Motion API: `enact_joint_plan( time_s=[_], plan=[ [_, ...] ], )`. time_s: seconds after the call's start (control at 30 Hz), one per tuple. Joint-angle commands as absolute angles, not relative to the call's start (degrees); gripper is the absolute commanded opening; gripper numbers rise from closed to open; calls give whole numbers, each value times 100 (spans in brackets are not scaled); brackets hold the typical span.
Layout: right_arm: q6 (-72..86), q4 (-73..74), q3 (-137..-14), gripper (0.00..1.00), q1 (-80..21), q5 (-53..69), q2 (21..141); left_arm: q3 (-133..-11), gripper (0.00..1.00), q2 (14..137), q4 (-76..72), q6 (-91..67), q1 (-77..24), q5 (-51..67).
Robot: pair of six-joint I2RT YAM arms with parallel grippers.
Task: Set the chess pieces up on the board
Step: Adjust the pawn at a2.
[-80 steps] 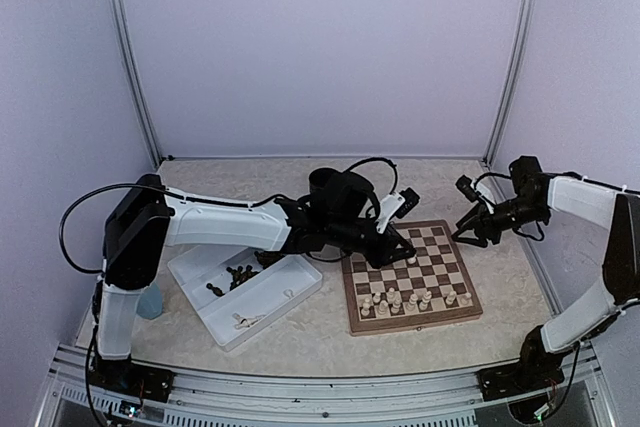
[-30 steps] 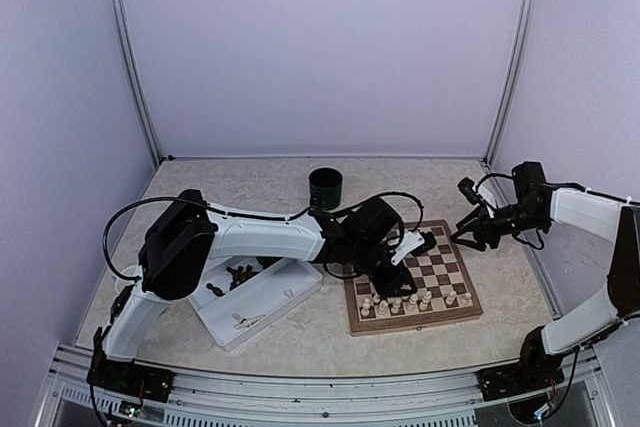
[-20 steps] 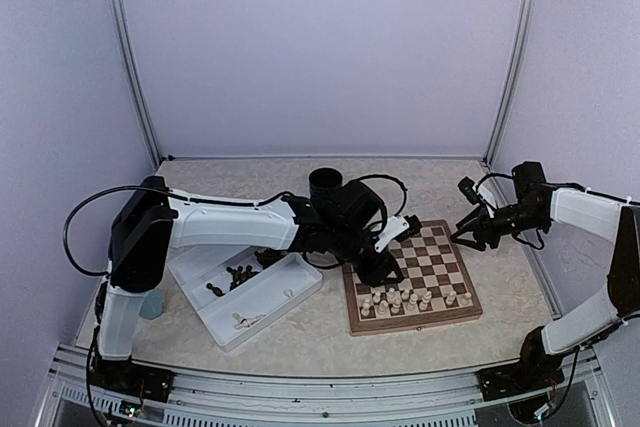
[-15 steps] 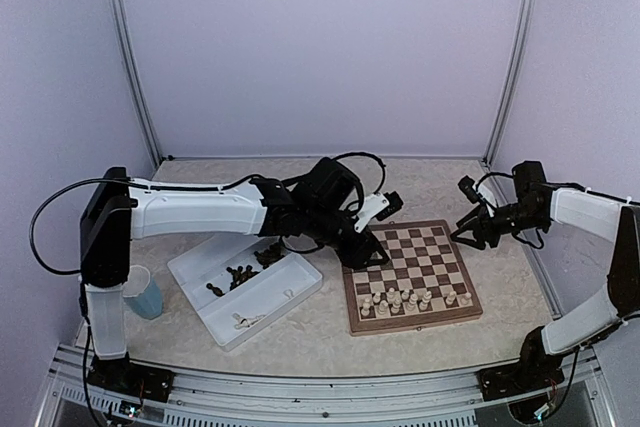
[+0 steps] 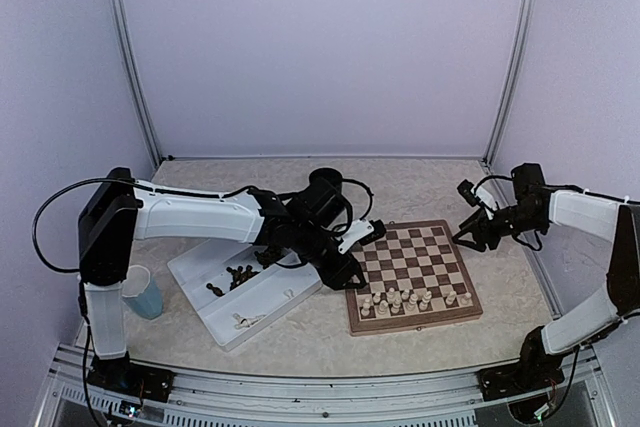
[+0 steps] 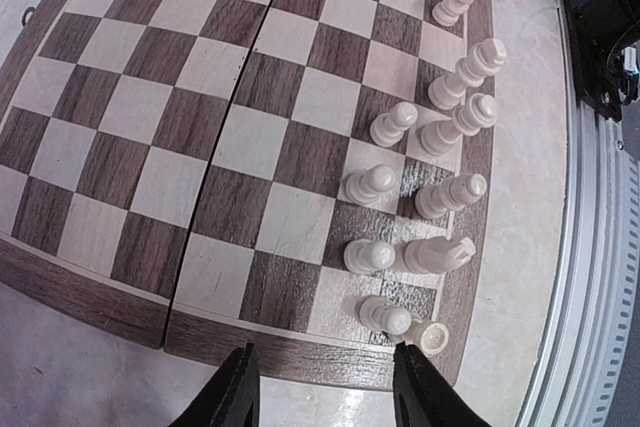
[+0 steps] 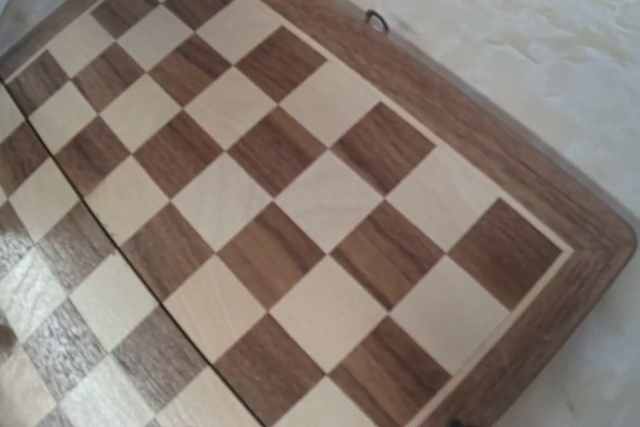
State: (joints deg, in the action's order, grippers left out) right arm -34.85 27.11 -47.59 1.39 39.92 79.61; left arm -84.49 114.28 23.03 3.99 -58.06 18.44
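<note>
The chess pieces (image 6: 420, 192) in cream stand along the near edge of the board (image 5: 425, 247), dark pieces (image 5: 238, 274) lying in the white tray (image 5: 270, 302). The left hand (image 6: 325, 387) hovers spread and empty over the board's left border. The right hand (image 5: 469, 231) hangs by the far corner, part open and empty.

chess pieces (image 5: 238, 273) in tray (image 5: 270, 299) indistinct, board (image 7: 300, 197) cropped

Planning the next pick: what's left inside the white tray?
In the white tray: a cluster of dark pieces, one dark piece apart, and something pale I cannot identify. The left arm covers its far edge.
</note>
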Motion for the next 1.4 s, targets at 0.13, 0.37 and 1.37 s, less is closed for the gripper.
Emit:
enact_joint_plan(
  time_s=[0.13,0.37,1.37],
  plan=[
    [-3497,2611,-4659,54,176,3962,8024,-8781,46,11773,2392,488,-5824,2087],
    [-3529,2614,-4650,54,176,4007,8024,-8896,46,11990,2429,445,-5891,2084],
    [-3526,2651,-4649,54,176,4052,8103,-9041,47,12155,2515,557,-5901,2230]
  ],
)
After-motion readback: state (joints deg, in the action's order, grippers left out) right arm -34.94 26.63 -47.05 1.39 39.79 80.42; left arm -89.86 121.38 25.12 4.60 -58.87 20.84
